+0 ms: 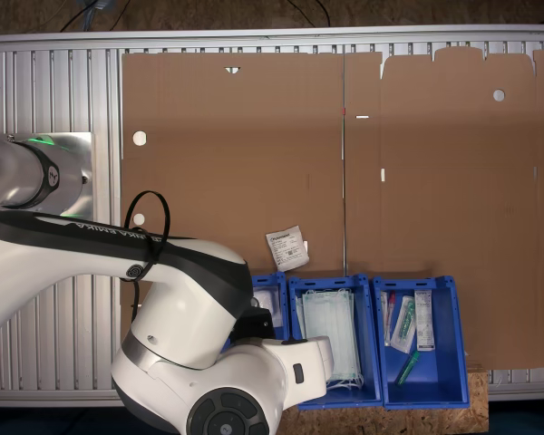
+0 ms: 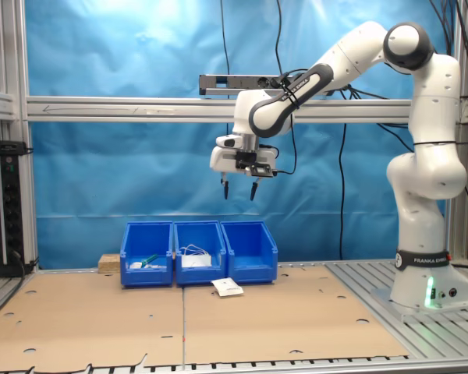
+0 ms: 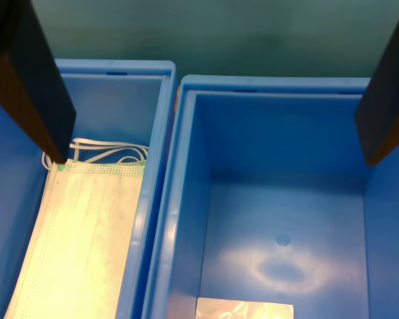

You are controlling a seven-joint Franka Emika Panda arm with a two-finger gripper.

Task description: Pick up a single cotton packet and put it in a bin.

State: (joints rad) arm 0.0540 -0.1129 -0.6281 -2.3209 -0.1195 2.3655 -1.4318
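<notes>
Pincer (image 2: 239,189) of mine hung released and empty, high above the bin (image 2: 249,251). One cotton packet (image 2: 227,287) lay flat on the desk (image 2: 296,319) just before the bins, well below me.

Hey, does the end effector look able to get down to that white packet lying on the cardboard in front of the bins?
Probably yes. The cotton packet lies flat on open cardboard with nothing over it. The end effector hangs open and empty high above the bins, so the way down looks free.
</notes>
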